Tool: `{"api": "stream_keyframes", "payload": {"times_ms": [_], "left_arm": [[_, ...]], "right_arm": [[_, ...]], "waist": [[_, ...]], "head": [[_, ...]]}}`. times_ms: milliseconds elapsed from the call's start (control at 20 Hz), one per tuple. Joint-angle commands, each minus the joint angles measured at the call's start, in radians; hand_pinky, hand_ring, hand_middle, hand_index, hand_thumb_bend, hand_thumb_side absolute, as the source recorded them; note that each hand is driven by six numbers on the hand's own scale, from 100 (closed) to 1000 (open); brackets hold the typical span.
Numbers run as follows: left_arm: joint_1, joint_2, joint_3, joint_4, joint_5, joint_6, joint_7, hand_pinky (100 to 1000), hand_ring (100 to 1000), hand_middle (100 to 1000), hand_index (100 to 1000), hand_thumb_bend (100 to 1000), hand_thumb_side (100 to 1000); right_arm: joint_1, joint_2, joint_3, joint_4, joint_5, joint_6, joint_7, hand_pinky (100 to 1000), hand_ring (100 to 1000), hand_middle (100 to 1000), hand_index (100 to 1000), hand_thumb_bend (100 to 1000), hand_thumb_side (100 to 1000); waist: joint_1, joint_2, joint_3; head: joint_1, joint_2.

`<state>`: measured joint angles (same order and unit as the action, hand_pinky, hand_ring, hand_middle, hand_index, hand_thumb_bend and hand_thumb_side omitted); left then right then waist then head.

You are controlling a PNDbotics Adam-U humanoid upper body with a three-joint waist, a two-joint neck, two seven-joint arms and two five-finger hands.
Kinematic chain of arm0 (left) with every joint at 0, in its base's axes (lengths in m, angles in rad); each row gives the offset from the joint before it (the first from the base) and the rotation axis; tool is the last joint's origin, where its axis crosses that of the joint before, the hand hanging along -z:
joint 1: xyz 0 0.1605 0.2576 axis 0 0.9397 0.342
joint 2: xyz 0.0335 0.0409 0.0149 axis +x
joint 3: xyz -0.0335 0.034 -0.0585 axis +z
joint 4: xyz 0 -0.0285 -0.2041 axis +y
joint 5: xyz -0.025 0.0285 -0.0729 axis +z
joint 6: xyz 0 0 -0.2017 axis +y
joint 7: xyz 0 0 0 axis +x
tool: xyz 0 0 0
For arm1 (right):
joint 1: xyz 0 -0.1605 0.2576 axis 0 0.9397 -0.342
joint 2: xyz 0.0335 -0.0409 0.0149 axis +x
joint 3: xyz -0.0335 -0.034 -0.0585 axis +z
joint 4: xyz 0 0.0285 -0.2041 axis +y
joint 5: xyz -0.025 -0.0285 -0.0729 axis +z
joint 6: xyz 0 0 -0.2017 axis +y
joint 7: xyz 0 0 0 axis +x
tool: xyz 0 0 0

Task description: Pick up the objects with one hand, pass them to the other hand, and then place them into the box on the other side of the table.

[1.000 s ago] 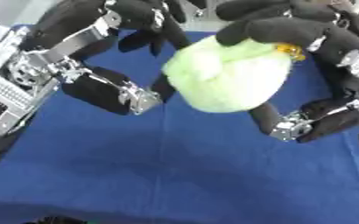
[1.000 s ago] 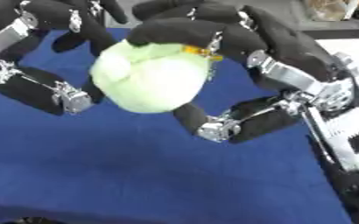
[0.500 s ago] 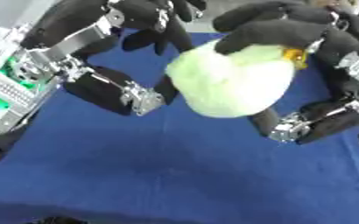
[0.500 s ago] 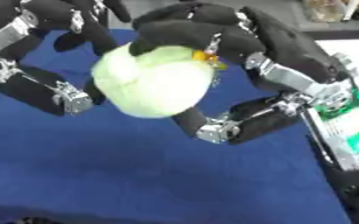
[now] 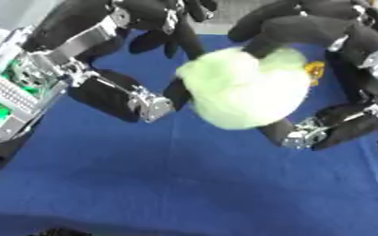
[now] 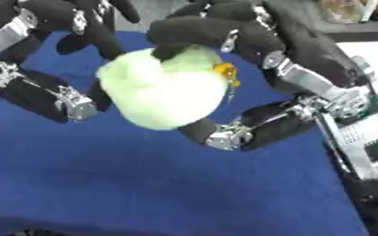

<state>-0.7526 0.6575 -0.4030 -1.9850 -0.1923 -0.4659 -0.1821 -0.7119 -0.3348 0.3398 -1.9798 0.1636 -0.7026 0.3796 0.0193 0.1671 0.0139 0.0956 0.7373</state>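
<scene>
Left eye view: blue table cover [image 5: 144, 184] below. Right hand [image 6: 256, 41] grasps pale green plush toy [image 5: 245, 92] (orange patch on its right side), fingers curled over the top. Left hand [image 5: 120, 50] pinches its left side.

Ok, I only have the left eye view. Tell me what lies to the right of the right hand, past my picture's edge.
Observer: In the right eye view the blue cloth ends there, and a white surface begins beside the right hand.
Operator: Now check the orange bit on the toy.
Observer: The orange bit shows clear of the hand here, on the green plush toy, just below the right hand's curled fingers.
Operator: Look for the box.
Observer: I can make out none. There is only a tan thing at the far right edge, too blurred to name.
</scene>
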Motion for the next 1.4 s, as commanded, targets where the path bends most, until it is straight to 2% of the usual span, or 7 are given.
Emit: {"api": "stream_keyframes", "payload": {"times_ms": [50, 550, 850, 950, 1000, 1200, 1400], "left_arm": [[-0.02, 0.004, 0.008, -0.015, 0.009, 0.002, 0.007, 665, 335, 100, 386, 100, 239], [-0.011, 0.0, 0.013, -0.015, 0.07, 0.039, -0.011, 675, 393, 200, 495, 100, 334], [-0.001, -0.005, 0.029, -0.015, 0.134, 0.1, -0.03, 714, 505, 350, 629, 100, 235], [0.006, -0.008, 0.038, -0.015, 0.171, 0.132, -0.04, 731, 538, 395, 660, 100, 304], [0.008, -0.009, 0.044, -0.015, 0.191, 0.145, -0.046, 757, 580, 454, 701, 100, 491], [0.028, -0.019, 0.11, -0.014, 0.31, 0.213, -0.051, 790, 625, 509, 748, 116, 781], [0.053, -0.021, 0.229, -0.008, 0.411, 0.258, 0.012, 795, 634, 524, 752, 151, 771]], "right_arm": [[-0.008, -0.019, -0.006, -0.02, 0.015, 0.011, -0.033, 774, 770, 572, 916, 192, 100], [-0.008, -0.008, 0.003, -0.007, 0.066, 0.064, -0.175, 530, 551, 286, 639, 100, 100], [-0.004, -0.002, 0.012, 0.015, 0.085, 0.087, -0.233, 454, 476, 186, 522, 100, 100], [-0.003, -0.001, 0.01, 0.018, 0.087, 0.091, -0.25, 444, 466, 172, 505, 100, 100], [-0.002, -0.001, 0.009, 0.02, 0.088, 0.093, -0.257, 440, 461, 165, 496, 100, 100], [0.002, -0.008, -0.002, 0.028, 0.083, 0.102, -0.285, 440, 460, 146, 472, 100, 100], [0.005, -0.037, -0.02, 0.047, 0.068, 0.121, -0.306, 460, 463, 137, 469, 100, 100]], "waist": [[0.0, -0.021, 0.002], [0.001, -0.02, 0.003], [-0.001, -0.019, 0.004], [-0.001, -0.019, 0.005], [-0.002, -0.019, 0.005], [-0.004, -0.02, 0.007], [-0.006, -0.021, 0.01]], "head": [[-0.002, -0.002], [-0.007, -0.005], [-0.009, -0.003], [-0.011, -0.004], [-0.012, -0.004], [-0.019, -0.003], [-0.034, -0.001]]}}
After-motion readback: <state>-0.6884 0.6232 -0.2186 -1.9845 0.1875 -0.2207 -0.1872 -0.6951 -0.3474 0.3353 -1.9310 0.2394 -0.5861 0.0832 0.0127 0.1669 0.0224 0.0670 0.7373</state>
